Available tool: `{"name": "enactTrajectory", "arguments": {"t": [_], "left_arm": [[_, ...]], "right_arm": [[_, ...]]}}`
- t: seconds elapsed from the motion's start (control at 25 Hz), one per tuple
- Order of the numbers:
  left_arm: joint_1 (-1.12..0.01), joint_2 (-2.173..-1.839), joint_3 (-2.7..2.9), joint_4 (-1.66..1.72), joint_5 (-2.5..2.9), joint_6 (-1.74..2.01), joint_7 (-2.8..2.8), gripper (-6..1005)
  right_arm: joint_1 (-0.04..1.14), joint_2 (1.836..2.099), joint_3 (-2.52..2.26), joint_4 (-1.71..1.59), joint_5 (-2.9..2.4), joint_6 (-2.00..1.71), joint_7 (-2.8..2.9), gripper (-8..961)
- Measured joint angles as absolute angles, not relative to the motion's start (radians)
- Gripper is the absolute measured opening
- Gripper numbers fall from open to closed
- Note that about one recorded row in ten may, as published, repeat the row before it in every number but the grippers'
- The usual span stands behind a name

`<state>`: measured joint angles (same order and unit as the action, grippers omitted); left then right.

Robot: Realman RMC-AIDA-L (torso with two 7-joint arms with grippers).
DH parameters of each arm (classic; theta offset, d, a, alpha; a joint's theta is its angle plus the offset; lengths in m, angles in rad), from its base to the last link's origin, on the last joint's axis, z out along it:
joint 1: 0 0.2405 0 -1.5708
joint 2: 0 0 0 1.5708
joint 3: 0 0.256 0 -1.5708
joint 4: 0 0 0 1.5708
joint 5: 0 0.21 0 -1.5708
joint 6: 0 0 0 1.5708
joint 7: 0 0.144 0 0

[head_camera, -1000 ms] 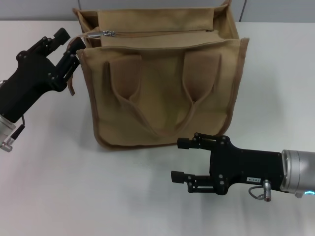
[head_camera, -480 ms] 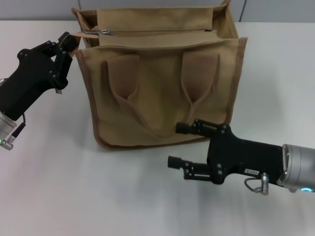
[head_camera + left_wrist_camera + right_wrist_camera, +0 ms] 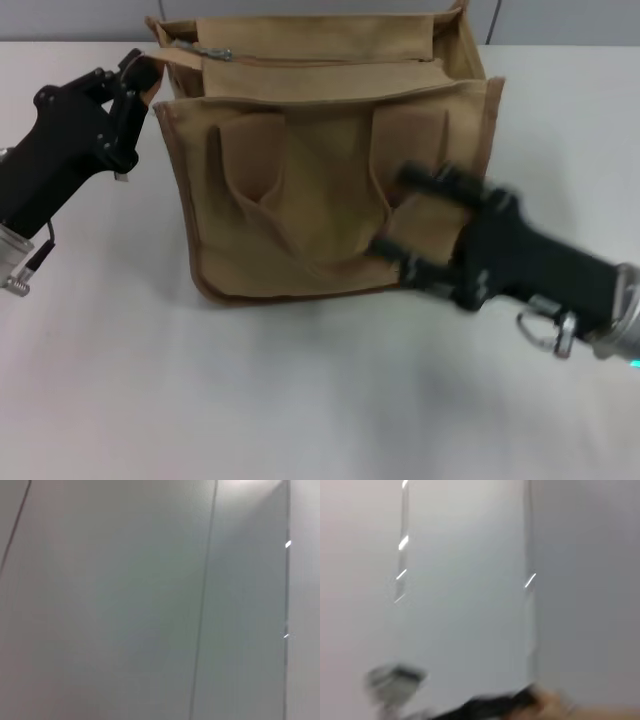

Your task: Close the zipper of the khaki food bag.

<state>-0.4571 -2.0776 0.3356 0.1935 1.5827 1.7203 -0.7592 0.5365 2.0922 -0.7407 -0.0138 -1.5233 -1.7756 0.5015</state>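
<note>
Nearest, the right end effector (image 3: 405,222) is blurred against the front lower right of the khaki food bag (image 3: 320,170), its two fingers spread apart over the right handle loop. The bag stands upright on the white table (image 3: 150,390). Farther back, the left end effector (image 3: 140,80) is closed on a strap at the bag's top left corner, beside the zipper (image 3: 300,62) with its silver pull tab (image 3: 208,51) near the left end.

The left gripper (image 3: 140,85) is raised at the far left, its fingers closed together. The right gripper (image 3: 405,220) reaches forward from the near right, its fingers spread apart.
</note>
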Motion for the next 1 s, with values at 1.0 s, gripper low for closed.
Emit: {"name": "enactTrajectory", "arguments": {"t": [1.0], "left_arm": [[-0.608, -2.080, 0.379, 0.137, 1.594, 1.765, -0.839, 47]], "right_arm": [[0.797, 2.092, -0.347, 0.349, -1.455, -1.515, -0.538, 784]]}}
